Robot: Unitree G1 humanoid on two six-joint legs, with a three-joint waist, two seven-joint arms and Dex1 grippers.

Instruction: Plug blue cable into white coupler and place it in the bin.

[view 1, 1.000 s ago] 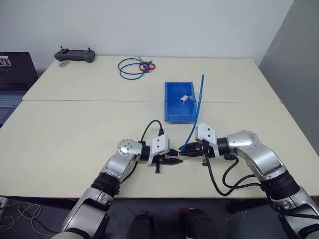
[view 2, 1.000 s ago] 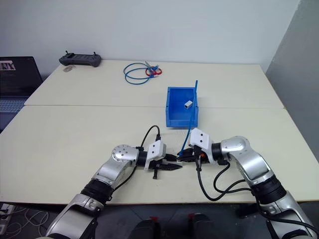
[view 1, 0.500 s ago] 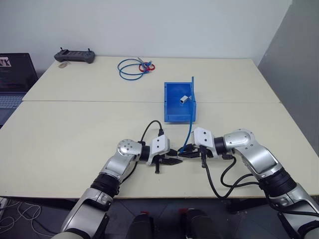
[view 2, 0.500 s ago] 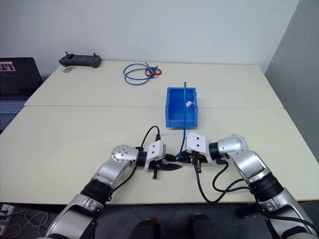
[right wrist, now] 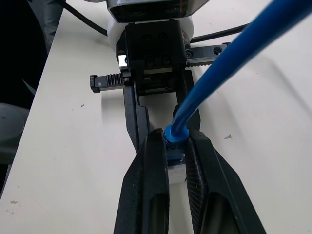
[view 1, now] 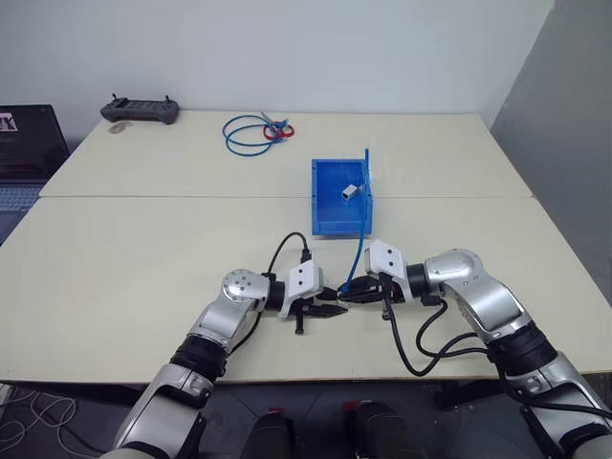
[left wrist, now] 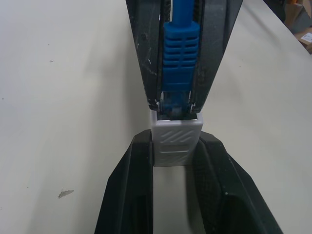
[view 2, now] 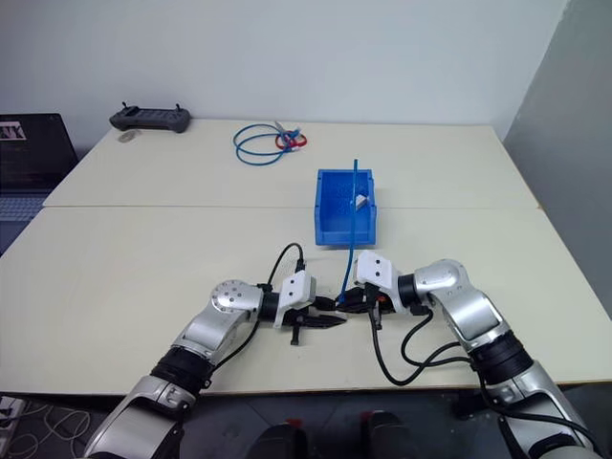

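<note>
My left gripper [view 1: 330, 310] is shut on the white coupler [left wrist: 176, 139], a small ribbed block pinched between its fingers [left wrist: 134, 165]. My right gripper [view 1: 352, 294] faces it tip to tip, shut on the ribbed boot at the end of the blue cable [left wrist: 179, 63]. The plug's clear tip sits at the coupler's mouth; how deep it goes I cannot tell. From the right gripper [right wrist: 175, 139] the blue cable [view 1: 363, 206] rises steeply, crossing in front of the bin [view 1: 330, 229]. The bin stands on the table just beyond both grippers.
A small grey-white block [view 1: 352, 191] lies inside the bin. A coiled blue cable with red-handled scissors and a black controller [view 1: 141, 108] sit at the table's far side. A laptop [view 1: 24, 143] is at the far left.
The cable's free upper end has swung to the left and stands more upright. Both grippers stay tip to tip, each still shut on its part.
</note>
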